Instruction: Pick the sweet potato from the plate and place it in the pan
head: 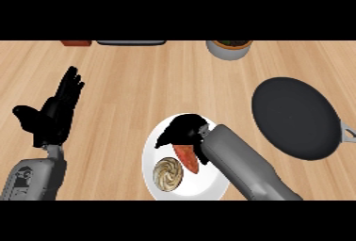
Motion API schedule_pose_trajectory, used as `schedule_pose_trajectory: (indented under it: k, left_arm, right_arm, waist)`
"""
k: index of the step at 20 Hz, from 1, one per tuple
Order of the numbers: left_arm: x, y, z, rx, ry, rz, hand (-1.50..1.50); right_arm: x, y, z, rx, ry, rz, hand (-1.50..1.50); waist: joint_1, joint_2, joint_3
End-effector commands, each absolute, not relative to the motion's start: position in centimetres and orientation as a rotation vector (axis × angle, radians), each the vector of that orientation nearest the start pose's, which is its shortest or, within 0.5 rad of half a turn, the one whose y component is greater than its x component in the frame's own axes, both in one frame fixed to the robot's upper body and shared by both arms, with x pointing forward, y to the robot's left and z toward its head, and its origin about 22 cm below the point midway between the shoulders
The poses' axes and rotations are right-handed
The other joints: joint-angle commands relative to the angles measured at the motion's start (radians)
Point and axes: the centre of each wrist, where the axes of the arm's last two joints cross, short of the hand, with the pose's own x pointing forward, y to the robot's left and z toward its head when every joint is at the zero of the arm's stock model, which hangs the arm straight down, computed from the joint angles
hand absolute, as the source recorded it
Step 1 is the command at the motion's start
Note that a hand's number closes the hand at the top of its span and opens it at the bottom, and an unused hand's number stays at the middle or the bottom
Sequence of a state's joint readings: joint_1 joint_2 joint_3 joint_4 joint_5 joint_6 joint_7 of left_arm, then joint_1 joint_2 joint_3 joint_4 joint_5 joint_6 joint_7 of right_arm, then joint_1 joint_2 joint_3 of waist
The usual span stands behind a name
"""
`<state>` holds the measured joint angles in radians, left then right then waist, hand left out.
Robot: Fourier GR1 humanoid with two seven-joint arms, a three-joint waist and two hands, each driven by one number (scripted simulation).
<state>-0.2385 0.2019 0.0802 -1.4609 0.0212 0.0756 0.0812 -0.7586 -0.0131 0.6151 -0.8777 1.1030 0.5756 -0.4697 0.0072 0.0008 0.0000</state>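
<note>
Two things lie on my white plate point(156, 141): the sweet potato point(186, 158), which my curled right hand point(182, 129) touches, and a beige swirl point(169, 173). My left hand point(54, 113) rests open near the counter's left edge.

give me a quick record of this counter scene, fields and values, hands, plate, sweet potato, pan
left hand: open, fingers up, resting at the view's left
right hand: over the plate, fingers curled down at the sweet potato's upper end
sweet potato: orange, lying on the plate
plate: white, also holds a round beige item
pan: dark, nothing in it, right of the plate
counter: light wood
</note>
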Motion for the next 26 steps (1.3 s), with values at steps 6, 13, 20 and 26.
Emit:
schedule_pose_trajectory:
  k: [6, 13, 20, 26]
  left_arm:
    - [30.2, 27.5, 5.5, 0.191, -1.617, -0.061, 0.00]
    - [29.5, 28.8, 5.0, 0.233, -1.602, -0.028, 0.00]
    - [28.2, 29.3, 3.7, 0.255, -1.572, -0.001, 0.00]
    - [27.9, 28.8, 3.2, 0.248, -1.546, -0.012, 0.00]
  right_arm:
    - [33.1, -3.2, 2.1, 0.213, -1.300, 2.384, 1.50]
    - [32.3, -6.9, -1.1, -0.118, -1.142, 2.006, 1.50]
    - [30.4, -10.4, -1.0, -0.522, -1.101, 1.444, 1.50]
    - [27.2, -7.7, 6.6, -0.814, -1.473, 1.125, 1.50]
  waist:
    - [-0.003, -0.001, 0.000]
    - [-0.040, -0.014, 0.000]
    - [-0.082, -0.036, -0.001]
    - [-0.074, -0.038, -0.001]
